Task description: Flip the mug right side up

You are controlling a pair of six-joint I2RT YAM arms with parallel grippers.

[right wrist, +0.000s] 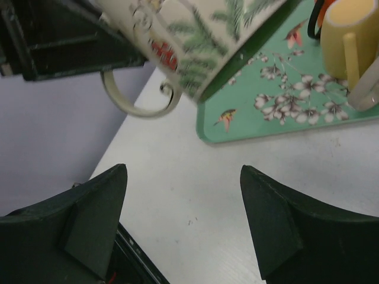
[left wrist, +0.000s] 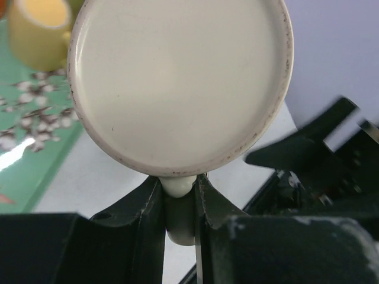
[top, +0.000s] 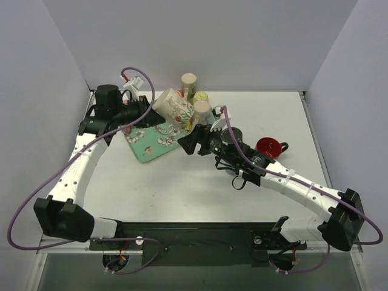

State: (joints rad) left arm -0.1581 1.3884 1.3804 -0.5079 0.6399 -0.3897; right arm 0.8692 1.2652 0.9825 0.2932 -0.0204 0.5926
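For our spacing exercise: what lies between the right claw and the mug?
Bare table and a corner of the green tray show between right claw and mug, in the right wrist view.

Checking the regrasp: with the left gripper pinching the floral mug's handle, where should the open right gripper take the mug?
Probably the mug body, across its round wall, from the side opposite the handle. The left gripper fills the handle side; the mug hangs tilted above the tray, its far wall bare toward the open right gripper.

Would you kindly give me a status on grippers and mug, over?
Left gripper shut on handle of cream fern-patterned ceramic mug, lifted, tilted at edge of green floral tray. Right gripper open beside it. Small yellow cups close by.
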